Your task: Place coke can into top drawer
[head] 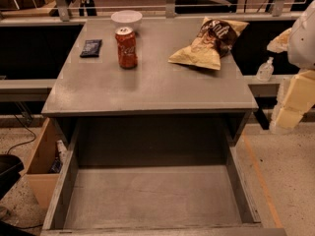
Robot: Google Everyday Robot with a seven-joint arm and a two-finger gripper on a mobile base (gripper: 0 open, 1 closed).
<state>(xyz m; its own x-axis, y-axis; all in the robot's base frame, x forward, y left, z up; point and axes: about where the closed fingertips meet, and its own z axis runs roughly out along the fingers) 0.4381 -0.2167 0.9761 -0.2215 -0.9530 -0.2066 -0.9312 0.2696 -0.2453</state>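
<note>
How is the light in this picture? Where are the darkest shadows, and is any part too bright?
Camera view: warm, dim light overall; the countertop is evenly lit; the coke can throws only a faint soft shadow; the top drawer is darkest at its back, under the countertop; the gripper, at the right edge beyond the countertop, is brightest, nearly washed out.

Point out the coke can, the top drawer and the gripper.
coke can (pixel 126 48): camera view, on its red side wall.
top drawer (pixel 152 198): camera view, on its bare flat bottom; it stands open.
gripper (pixel 288 107): camera view, on its pale body at the right edge.
</note>
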